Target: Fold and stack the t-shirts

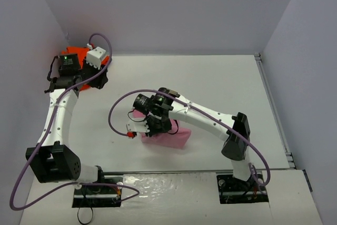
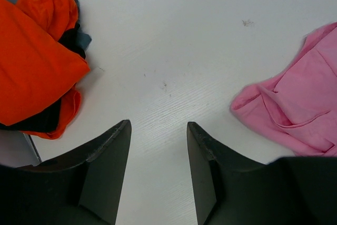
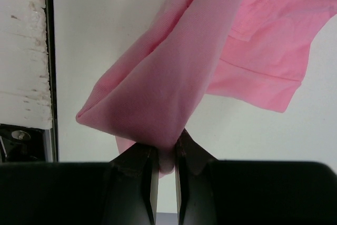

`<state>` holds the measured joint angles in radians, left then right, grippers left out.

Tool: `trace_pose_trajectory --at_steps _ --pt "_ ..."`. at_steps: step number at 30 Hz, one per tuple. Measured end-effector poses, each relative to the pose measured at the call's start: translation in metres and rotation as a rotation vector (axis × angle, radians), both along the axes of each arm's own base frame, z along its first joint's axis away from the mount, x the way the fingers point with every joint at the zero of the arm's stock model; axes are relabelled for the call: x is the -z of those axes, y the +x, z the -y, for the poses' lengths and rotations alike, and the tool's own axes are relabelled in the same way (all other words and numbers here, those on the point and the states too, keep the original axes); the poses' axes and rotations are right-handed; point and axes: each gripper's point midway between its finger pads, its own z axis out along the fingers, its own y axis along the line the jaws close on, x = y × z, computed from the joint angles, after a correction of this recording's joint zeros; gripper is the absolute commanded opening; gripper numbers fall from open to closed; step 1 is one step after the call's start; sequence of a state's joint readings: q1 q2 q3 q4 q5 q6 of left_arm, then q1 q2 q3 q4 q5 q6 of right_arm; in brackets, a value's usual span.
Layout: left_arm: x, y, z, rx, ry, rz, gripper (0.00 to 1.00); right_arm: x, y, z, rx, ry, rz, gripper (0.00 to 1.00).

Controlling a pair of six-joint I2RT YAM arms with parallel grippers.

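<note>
A flat white matte desk (image 1: pixel 210 77) is enclosed by plain pale grey walls (image 1: pixel 158 9) at nine, twelve and three o'clock, evenly lit.

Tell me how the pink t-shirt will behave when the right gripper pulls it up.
Probably floppy: the pink t-shirt folds softly and creases where the right gripper pinches a small bunch of it. Likely light, since that narrow pinch seems enough to hold it. The rest would probably sag and trail over the table rather than keep any shape.
</note>
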<state>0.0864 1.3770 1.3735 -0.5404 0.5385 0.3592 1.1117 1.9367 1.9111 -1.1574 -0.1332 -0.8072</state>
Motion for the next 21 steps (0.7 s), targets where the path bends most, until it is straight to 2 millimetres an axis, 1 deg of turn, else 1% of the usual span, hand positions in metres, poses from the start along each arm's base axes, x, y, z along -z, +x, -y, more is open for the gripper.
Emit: trace_pose_trajectory --at_steps 2,4,8,12,16,19,21 --pt "0.003 0.001 0.001 0.003 -0.003 -0.005 0.43 0.007 0.007 -0.003 -0.005 -0.015 0.001 0.00" --pt "0.008 0.001 0.001 0.004 -0.005 -0.016 0.43 0.016 0.020 -0.008 -0.001 -0.028 0.003 0.00" --pt "0.017 0.002 0.001 0.006 -0.007 -0.037 0.43 0.035 0.064 -0.019 0.043 -0.022 0.027 0.00" --pt "0.023 0.004 0.001 0.008 -0.007 -0.051 0.43 0.050 0.104 -0.023 0.082 -0.014 0.082 0.00" --pt "0.028 0.007 0.000 0.009 -0.006 -0.064 0.43 0.057 0.129 -0.027 0.094 -0.014 0.142 0.00" --pt "0.032 0.008 0.000 0.010 -0.005 -0.072 0.43 0.061 0.145 -0.040 0.093 0.003 0.194 0.00" --pt "0.034 0.009 0.000 0.011 -0.006 -0.078 0.43 0.064 0.153 -0.044 0.093 0.008 0.219 0.00"
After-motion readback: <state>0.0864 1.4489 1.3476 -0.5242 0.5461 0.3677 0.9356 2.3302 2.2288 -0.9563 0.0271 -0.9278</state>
